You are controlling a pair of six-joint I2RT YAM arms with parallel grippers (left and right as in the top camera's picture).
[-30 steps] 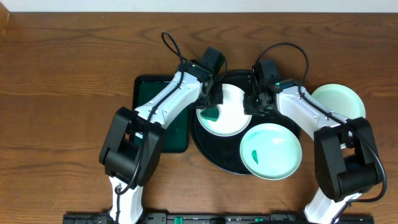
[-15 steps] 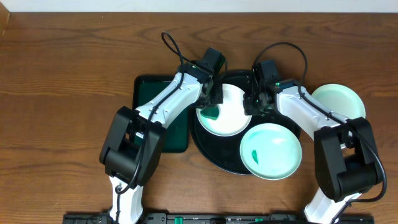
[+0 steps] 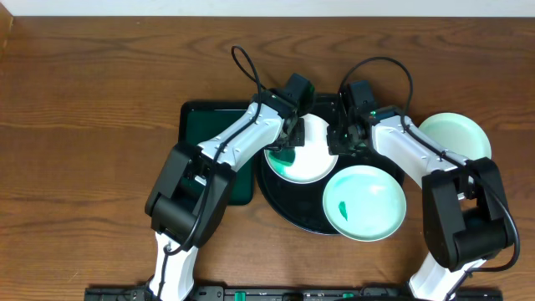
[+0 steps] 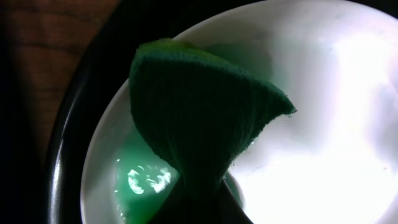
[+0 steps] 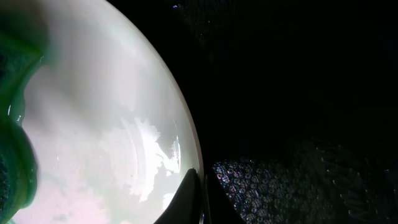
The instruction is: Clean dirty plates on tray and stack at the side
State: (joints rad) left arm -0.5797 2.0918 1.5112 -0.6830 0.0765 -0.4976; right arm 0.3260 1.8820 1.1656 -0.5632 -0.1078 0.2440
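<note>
The left claw (image 3: 288,139) pinches a fuzzy dark green cloth (image 4: 199,118) on the smooth round white plate (image 3: 313,155). The right claw (image 5: 199,178) grips its thin rim. It lies on the shiny round black tray (image 3: 282,203), near the middle of the counter.

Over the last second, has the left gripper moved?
Yes. The left gripper and its green cloth have come down a little toward the plate.
</note>
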